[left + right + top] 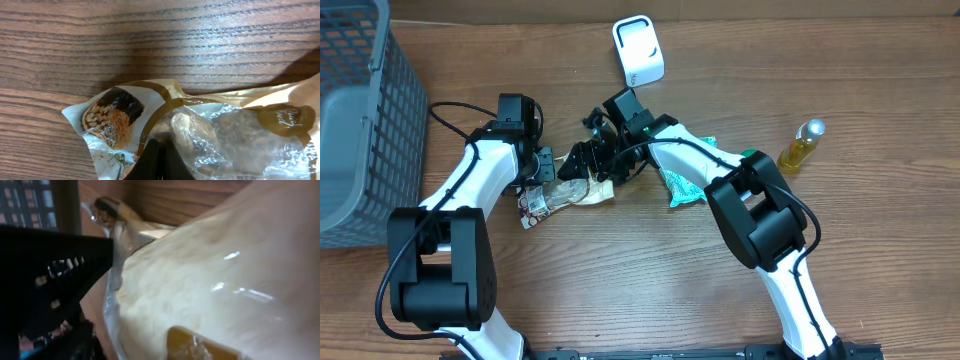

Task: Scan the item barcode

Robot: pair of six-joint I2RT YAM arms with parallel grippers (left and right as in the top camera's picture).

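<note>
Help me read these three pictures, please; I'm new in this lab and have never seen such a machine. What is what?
The top picture looks down from above a wooden table. Two white-and-black robot arms reach in, each ending in a two-finger gripper. The other two pictures come from cameras on the wrists.

Both arms meet at a clear snack bag with brown print. The left gripper is shut on one end of it; its dark fingers show at the bottom of the left wrist picture. The right gripper is at the other end, so close that its camera sees mostly blurred wrapper.

Also there: a white scanner, a green packet, a yellow bottle and a grey basket.
</note>
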